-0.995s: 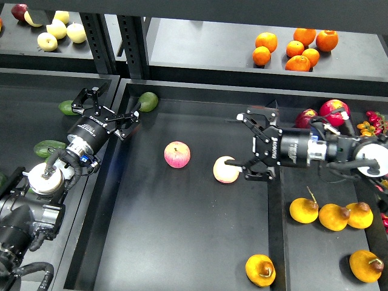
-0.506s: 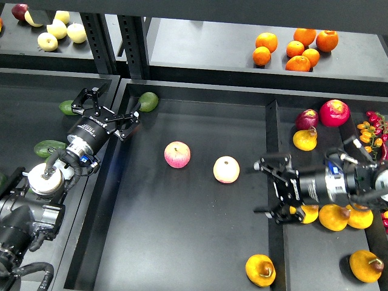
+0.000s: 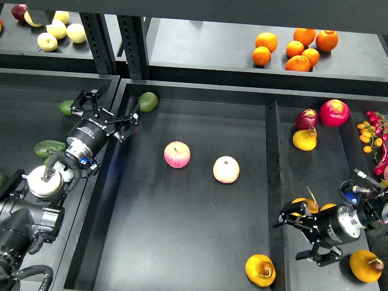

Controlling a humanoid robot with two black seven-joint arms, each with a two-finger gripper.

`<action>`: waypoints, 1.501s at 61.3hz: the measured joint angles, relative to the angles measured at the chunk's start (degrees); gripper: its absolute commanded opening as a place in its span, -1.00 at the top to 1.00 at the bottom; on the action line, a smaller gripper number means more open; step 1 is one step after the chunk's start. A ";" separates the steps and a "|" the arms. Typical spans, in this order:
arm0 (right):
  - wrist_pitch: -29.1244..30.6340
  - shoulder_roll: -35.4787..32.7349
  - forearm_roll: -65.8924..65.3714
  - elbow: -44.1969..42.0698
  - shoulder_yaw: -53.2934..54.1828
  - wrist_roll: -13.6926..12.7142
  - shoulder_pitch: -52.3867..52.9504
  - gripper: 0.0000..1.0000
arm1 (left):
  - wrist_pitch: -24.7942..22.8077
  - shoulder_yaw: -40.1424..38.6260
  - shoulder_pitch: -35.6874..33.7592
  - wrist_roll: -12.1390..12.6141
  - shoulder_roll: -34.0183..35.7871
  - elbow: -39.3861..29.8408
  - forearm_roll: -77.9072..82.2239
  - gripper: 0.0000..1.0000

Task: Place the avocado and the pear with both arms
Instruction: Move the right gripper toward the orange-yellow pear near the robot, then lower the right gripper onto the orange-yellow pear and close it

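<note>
My left gripper (image 3: 103, 110) hangs over the left wall of the middle tray (image 3: 182, 242), its fingers spread wide and holding nothing; left of that wall, in the neighbouring bin, lie a small green avocado (image 3: 68, 107) near the fingers and a dark avocado (image 3: 48, 148) lower down beside my arm; another avocado (image 3: 147, 101) sits in the tray's top-left corner, just right of the gripper and apart from it; on the tray floor two pink-and-yellow apples (image 3: 177, 154) rest side by side near the middle, not touching; a pear (image 3: 260, 270) lies at the tray's bottom-right corner against the divider; right of the divider, my right gripper (image 3: 298, 233) is low in the side bin, fingers open and empty, up and to the right of that pear and pointing toward the tray; more orange-yellow pears (image 3: 366, 265) sit behind and below its wrist, partly hidden; above the tray, on the back shelf, a cluster of oranges (image 3: 295, 47) sits well clear of both arms.
</note>
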 measured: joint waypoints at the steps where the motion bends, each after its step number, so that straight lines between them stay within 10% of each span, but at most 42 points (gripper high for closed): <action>1: 0.00 0.08 -0.05 0.00 -0.16 0.00 -0.02 -0.99 | 0.00 0.00 0.00 0.00 0.00 0.00 0.01 -0.98; 92: 0.00 8.61 -4.86 -5.33 -0.59 0.00 -6.58 -0.73 | 0.00 0.02 0.72 0.00 0.00 -0.50 0.03 -0.98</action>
